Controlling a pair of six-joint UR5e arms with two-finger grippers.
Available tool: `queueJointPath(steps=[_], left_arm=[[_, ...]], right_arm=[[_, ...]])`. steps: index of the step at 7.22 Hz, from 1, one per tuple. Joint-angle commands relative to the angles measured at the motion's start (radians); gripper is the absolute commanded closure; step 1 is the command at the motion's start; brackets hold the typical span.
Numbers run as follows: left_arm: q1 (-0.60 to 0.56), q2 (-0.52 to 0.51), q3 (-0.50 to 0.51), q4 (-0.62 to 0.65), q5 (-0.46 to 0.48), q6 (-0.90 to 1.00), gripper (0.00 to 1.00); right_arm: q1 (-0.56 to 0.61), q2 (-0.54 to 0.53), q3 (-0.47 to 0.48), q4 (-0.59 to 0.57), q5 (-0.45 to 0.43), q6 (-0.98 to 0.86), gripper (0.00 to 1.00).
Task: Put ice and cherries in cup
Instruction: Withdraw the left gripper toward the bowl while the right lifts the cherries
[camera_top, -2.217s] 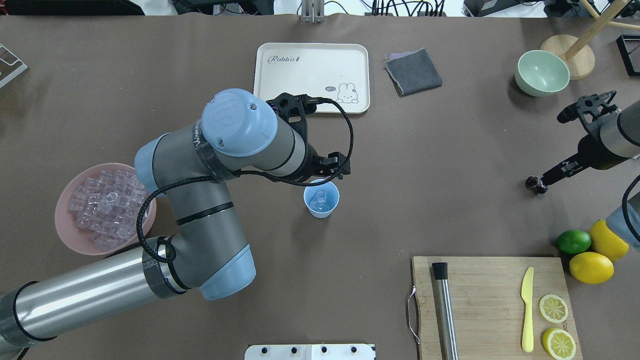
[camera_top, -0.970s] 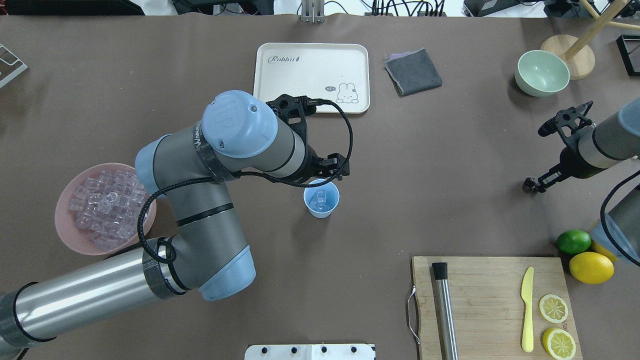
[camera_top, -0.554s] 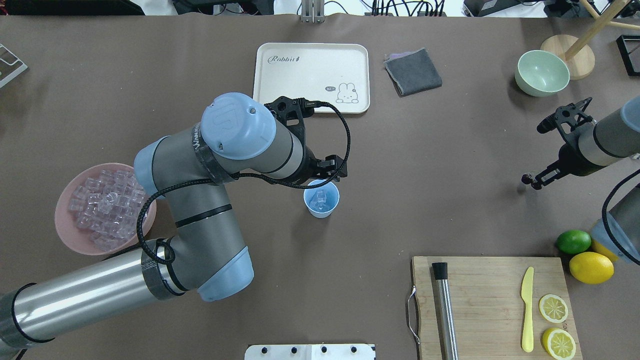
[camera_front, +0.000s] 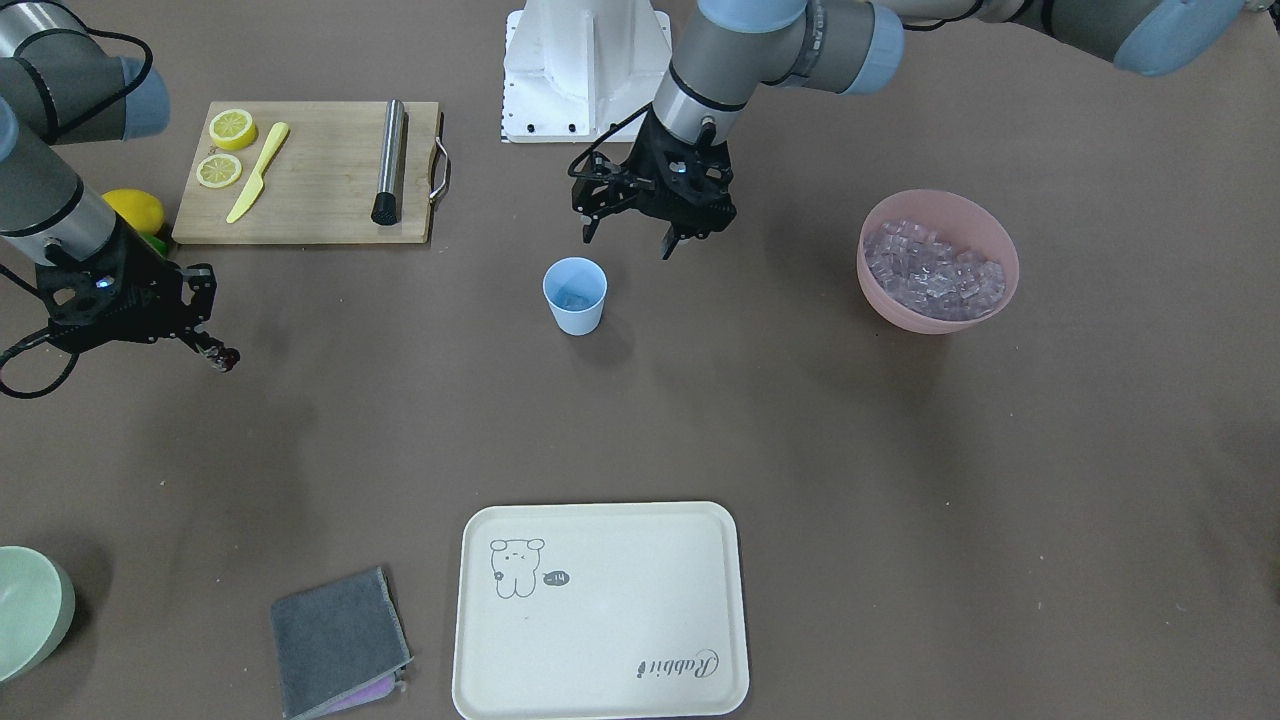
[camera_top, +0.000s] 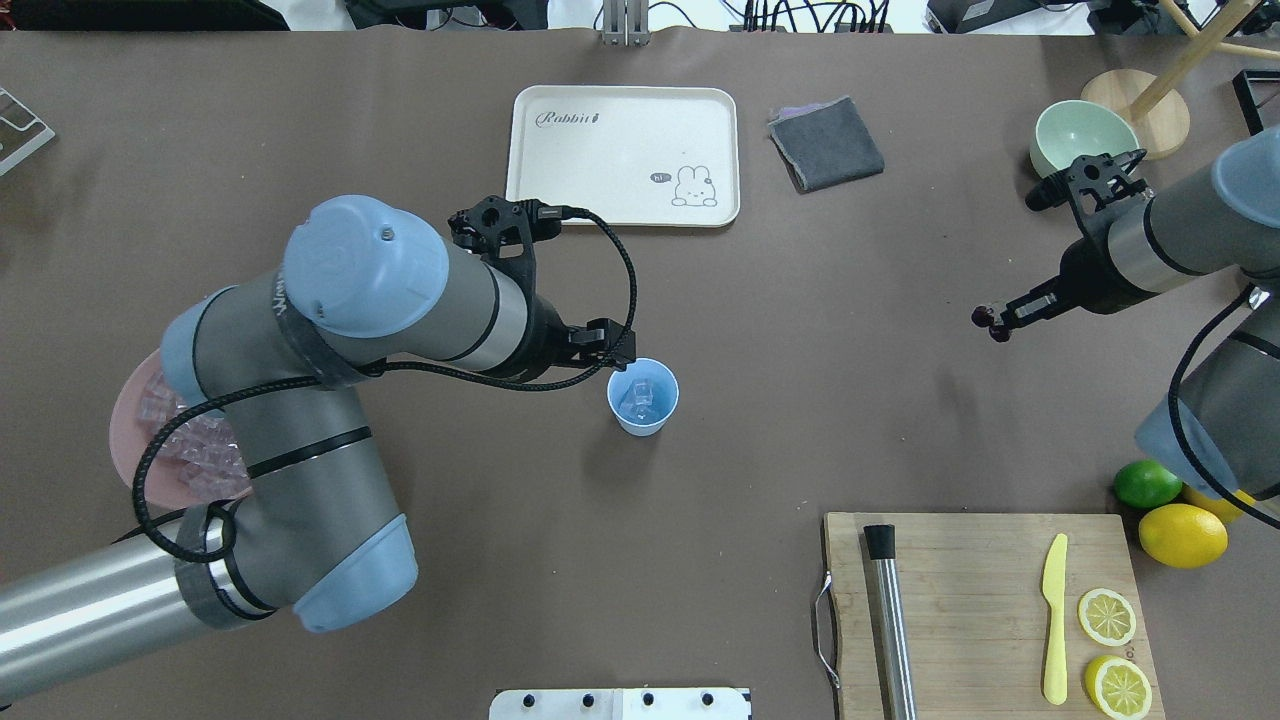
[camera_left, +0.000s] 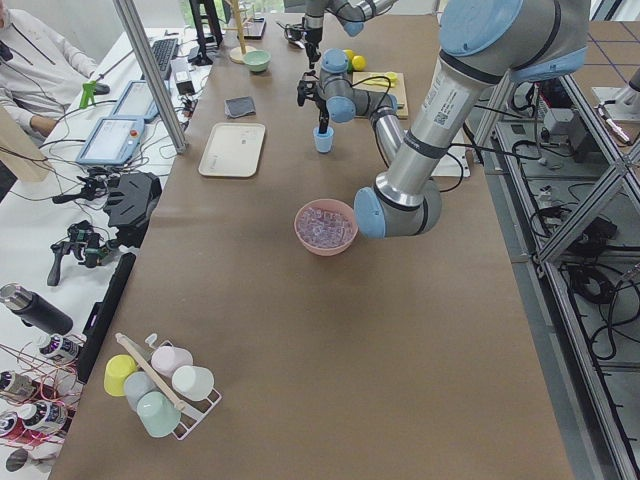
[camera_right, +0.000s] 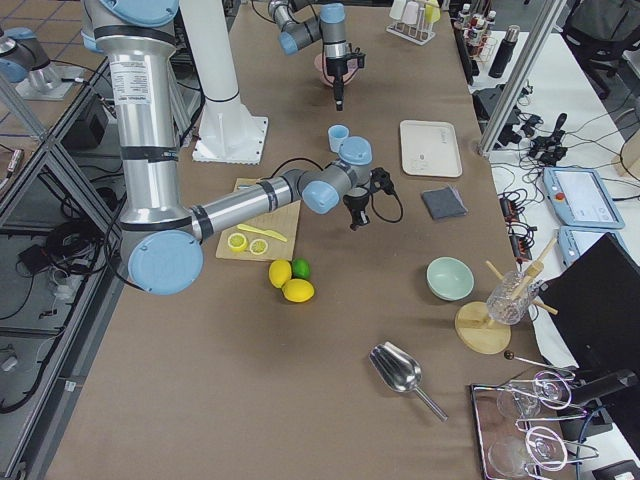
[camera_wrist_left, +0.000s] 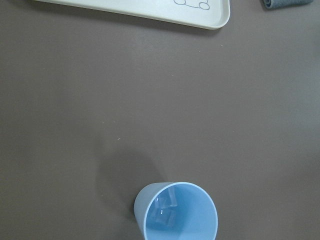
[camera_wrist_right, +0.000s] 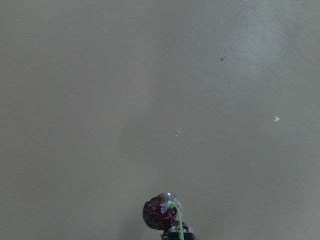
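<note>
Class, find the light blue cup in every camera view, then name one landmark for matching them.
Front-facing: cup centre, above middle.
Overhead: cup centre.
Exterior left: cup upper middle.
Exterior right: cup upper middle.
Left wrist: cup bottom edge.
Right wrist: not in it.
Landmark: cream tray, in all but right wrist.

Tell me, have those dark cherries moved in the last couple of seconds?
Yes. The cherries, pinched in the right arm's jaws, have travelled away from the lime, leftward in the overhead view, toward the cup.
</note>
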Motion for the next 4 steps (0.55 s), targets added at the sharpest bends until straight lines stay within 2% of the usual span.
queueJointPath(steps=[1,2,3,4], left_arm=[[-0.061,0.172,-0.102,0.001,-0.021,0.183,0.04],[-0.133,0.233,-0.112,-0.001,-0.125,0.254,0.04],[-0.213,0.289,-0.113,-0.004,-0.206,0.332,0.04],[-0.253,0.36,-0.127,-0.007,-0.221,0.433,0.04]], right_arm=[[-0.07,0.07,0.058,0.0,-0.009,0.211,1.0],[-0.124,0.116,0.073,-0.003,-0.045,0.334,1.0],[-0.175,0.178,0.102,-0.07,-0.093,0.401,1.0],[-0.228,0.25,0.144,-0.189,-0.143,0.449,1.0]])
